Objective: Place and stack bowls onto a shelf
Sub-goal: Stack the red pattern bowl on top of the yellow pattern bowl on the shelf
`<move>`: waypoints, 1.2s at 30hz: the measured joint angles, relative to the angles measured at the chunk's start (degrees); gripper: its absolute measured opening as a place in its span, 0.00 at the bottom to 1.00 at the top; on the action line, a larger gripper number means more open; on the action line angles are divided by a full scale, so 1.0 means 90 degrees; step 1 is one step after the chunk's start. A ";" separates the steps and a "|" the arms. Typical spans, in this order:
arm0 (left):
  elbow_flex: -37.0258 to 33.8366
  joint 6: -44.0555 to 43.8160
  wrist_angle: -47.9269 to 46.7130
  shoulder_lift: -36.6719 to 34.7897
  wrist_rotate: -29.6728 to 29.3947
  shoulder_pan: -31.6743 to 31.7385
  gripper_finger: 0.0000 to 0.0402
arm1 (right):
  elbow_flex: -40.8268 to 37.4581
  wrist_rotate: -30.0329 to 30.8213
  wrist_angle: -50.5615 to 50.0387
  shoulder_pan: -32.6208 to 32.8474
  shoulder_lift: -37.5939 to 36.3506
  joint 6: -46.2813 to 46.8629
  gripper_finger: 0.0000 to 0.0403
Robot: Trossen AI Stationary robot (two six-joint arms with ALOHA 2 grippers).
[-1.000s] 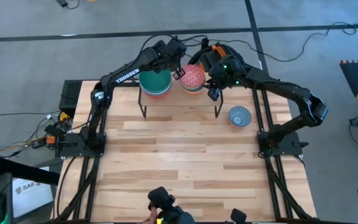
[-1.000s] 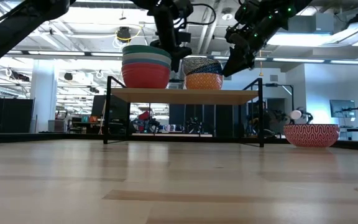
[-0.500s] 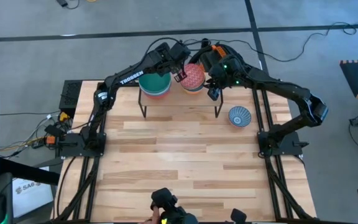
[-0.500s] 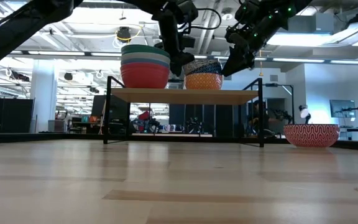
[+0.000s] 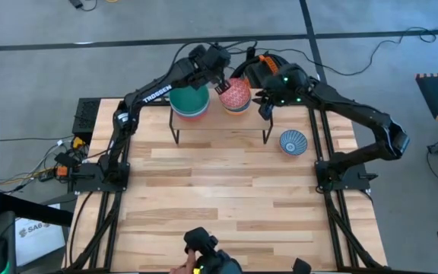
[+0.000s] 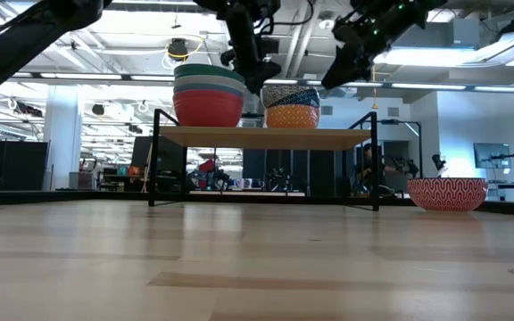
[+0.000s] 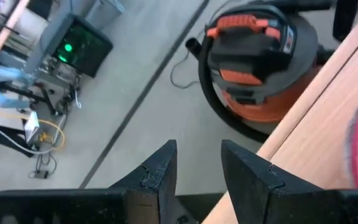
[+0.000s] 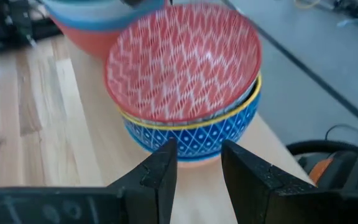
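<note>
The shelf [image 5: 219, 120] [image 6: 266, 137] stands at the table's far side and carries two stacks of bowls. The left stack [image 5: 189, 99] [image 6: 209, 94] has a teal bowl on top and an orange-red one at the bottom. The right stack [image 5: 235, 94] [image 6: 292, 104] [image 8: 185, 68] is of patterned bowls, the top one pink-red inside. My left gripper [image 5: 219, 74] [image 6: 266, 78] [image 7: 199, 155] hovers open between the stacks, near the shelf's far edge. My right gripper [image 5: 264, 105] [image 6: 334, 80] [image 8: 199, 155] is open, above and to the right of the patterned stack, apart from it.
One more patterned bowl [image 5: 293, 141] [image 6: 446, 193], blue-and-white inside and red outside, sits on the table right of the shelf. An orange and black vacuum [image 7: 253, 59] stands on the floor beyond the far edge. The wooden tabletop [image 5: 219, 198] in front of the shelf holds nothing.
My right gripper has risen. My left gripper has also risen slightly between the stacks. The bowls have stayed where they were.
</note>
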 joint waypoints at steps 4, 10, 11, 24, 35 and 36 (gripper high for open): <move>-0.0006 -0.0058 -0.0043 0.0099 0.0064 0.0048 0.28 | 0.0010 0.0011 0.0082 -0.0147 -0.0143 0.0003 0.38; -0.0003 -0.0104 -0.0023 0.0096 0.0070 0.0053 0.28 | 0.0005 0.0079 0.0112 -0.0495 0.0327 0.0001 0.38; -0.0003 -0.0104 -0.0035 0.0096 0.0068 0.0053 0.28 | 0.0007 0.0079 0.0139 -0.0520 0.0420 0.0001 0.38; -0.0003 -0.0189 -0.0172 0.0096 0.0058 -0.0035 0.28 | 0.0008 0.0019 0.0237 -0.0559 0.0475 -0.0019 0.38; -0.0003 -0.0172 -0.0146 0.0096 0.0084 -0.0032 0.28 | 0.0002 -0.0007 0.0235 -0.0261 0.0649 -0.0067 0.38; -0.0003 -0.0173 -0.0164 0.0096 0.0102 -0.0032 0.28 | 0.0002 -0.0013 0.0263 -0.0248 0.0654 -0.0065 0.38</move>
